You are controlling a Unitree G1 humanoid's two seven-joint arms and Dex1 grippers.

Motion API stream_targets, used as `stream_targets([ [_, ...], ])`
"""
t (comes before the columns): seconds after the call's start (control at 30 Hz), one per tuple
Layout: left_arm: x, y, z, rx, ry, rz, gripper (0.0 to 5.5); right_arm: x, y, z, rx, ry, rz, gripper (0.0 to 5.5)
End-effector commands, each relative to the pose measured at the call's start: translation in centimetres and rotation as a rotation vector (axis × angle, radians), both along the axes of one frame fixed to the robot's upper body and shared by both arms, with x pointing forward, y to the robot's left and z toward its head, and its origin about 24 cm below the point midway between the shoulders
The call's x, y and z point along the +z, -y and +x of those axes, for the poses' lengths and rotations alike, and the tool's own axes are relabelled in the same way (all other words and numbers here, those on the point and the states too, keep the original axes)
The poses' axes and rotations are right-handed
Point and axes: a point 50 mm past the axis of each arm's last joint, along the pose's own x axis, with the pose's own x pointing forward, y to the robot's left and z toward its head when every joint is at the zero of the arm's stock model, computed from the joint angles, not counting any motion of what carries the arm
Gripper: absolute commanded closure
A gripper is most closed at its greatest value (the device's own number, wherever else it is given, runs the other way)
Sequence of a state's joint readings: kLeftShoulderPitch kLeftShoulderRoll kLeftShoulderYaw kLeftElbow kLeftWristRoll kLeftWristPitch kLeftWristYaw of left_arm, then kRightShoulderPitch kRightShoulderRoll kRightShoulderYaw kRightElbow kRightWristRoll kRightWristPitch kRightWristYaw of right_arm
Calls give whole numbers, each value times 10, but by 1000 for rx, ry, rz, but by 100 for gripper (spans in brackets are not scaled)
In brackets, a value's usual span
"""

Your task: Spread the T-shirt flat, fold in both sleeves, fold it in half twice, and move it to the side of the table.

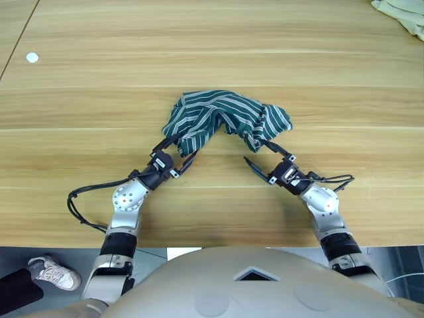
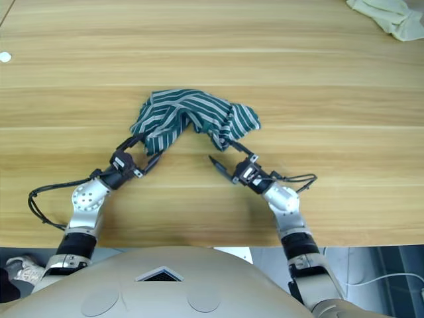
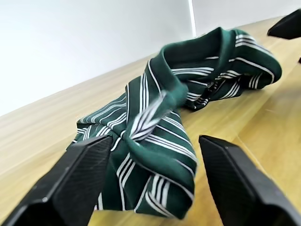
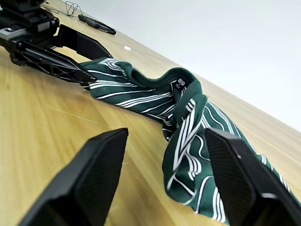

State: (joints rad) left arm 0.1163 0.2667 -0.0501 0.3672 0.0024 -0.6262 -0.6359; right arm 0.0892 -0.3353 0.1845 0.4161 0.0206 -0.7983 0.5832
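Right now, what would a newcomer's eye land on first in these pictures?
A green-and-white striped T-shirt lies crumpled in a heap at the middle of the wooden table. The left gripper and the right gripper sit at its near edge, one at each end, both open. A pale cloth lies at the table's far right corner.
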Motion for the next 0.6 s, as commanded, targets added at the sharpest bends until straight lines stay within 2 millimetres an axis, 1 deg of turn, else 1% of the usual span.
stream_targets([
  [0.03,-1,1,4,16,-13,-2,208,-3,-2,7,-38,-8,20,248],
  [0.17,-4,1,9,35,-37,-2,208,-3,-8,11,-46,-2,40,248],
  [0.23,-5,4,8,22,-41,4,213,-5,-11,13,-48,-6,38,282],
  [0.37,-7,7,7,-4,-50,4,272,-5,-16,12,-48,0,54,347],
  [0.53,-8,12,4,-34,-53,-4,372,-6,-17,12,-52,0,59,453],
  [0.6,-8,12,4,-26,-47,-11,404,-7,-16,12,-56,-2,58,490],
])
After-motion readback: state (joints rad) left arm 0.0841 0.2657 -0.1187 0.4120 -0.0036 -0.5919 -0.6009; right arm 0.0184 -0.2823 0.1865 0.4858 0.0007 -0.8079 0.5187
